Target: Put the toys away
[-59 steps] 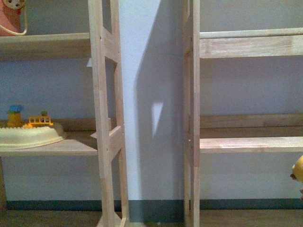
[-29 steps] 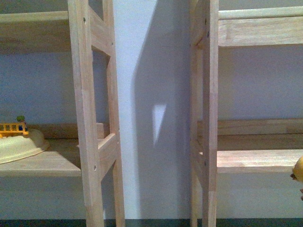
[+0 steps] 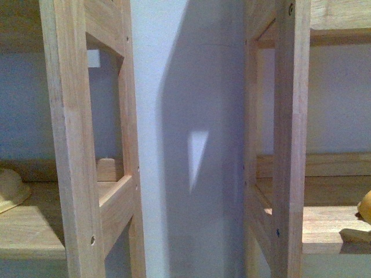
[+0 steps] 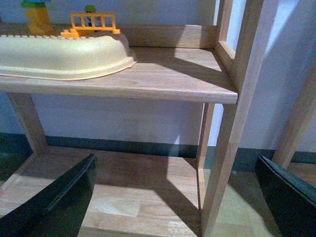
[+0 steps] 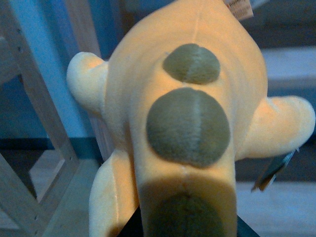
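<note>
Right gripper (image 5: 187, 228) clasps the plush (image 5: 148, 74) (left gripper (image 4: 173, 197) gapes empty); best carried well over the shelf (image 3: 324, 223) before letting go.

Open gap between left upright (image 3: 69, 145) and right upright (image 3: 288, 145), cream tray (image 4: 64, 54) occupying shelf (image 4: 173, 79)

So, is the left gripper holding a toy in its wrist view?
No, the left gripper is open, its dark fingers wide apart with only the bare light-wood lower shelf between them.
</note>
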Action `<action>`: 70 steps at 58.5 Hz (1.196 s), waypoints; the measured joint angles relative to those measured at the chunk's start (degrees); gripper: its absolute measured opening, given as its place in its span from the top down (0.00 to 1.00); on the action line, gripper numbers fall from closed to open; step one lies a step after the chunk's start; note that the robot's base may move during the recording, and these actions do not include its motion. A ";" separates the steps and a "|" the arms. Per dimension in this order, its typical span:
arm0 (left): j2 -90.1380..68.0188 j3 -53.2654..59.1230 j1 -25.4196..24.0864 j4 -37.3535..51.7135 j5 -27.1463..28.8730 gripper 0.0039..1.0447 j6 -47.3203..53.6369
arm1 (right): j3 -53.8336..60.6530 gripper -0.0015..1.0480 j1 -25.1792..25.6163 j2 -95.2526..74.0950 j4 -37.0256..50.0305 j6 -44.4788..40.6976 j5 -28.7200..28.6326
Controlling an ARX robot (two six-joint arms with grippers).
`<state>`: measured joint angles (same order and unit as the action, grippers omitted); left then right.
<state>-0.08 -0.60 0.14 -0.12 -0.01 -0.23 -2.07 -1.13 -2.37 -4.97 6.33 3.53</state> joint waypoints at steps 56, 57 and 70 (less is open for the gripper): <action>0.02 0.00 0.00 0.00 0.02 0.06 0.02 | -32.33 0.93 -27.58 -23.63 8.96 -18.97 33.40; 0.02 0.00 0.00 0.00 0.02 0.06 0.00 | -32.72 0.93 -27.61 -23.89 9.03 -19.45 33.40; 0.02 0.00 0.00 0.00 0.02 0.06 0.00 | -43.74 0.93 -23.58 -29.48 6.82 -25.49 30.23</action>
<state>-0.05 -0.60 0.14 -0.12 0.01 -0.23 -45.80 -24.71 -31.86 1.85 -19.16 33.76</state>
